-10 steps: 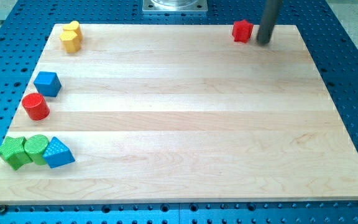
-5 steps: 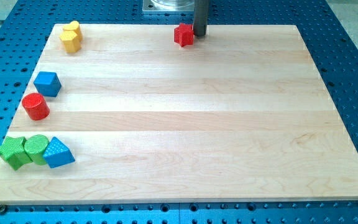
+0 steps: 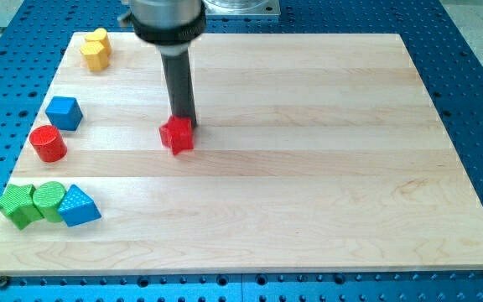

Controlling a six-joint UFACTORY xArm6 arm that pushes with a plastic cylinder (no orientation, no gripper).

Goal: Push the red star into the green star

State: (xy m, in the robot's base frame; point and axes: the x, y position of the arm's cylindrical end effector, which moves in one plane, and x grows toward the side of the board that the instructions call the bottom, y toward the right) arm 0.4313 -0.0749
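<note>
The red star lies a little left of the board's middle. My tip touches its upper right side. The rod rises toward the view's top. The green star sits at the bottom left corner, far down-left of the red star, pressed against a green rounded block.
A blue triangular block lies right of the green rounded block. A red cylinder and a blue cube-like block stand along the left edge. A yellow block is at the top left. The wooden board lies on a blue perforated table.
The tip has pushed the red star from the top right edge leftward and then down toward the board's middle left. The other blocks have not moved.
</note>
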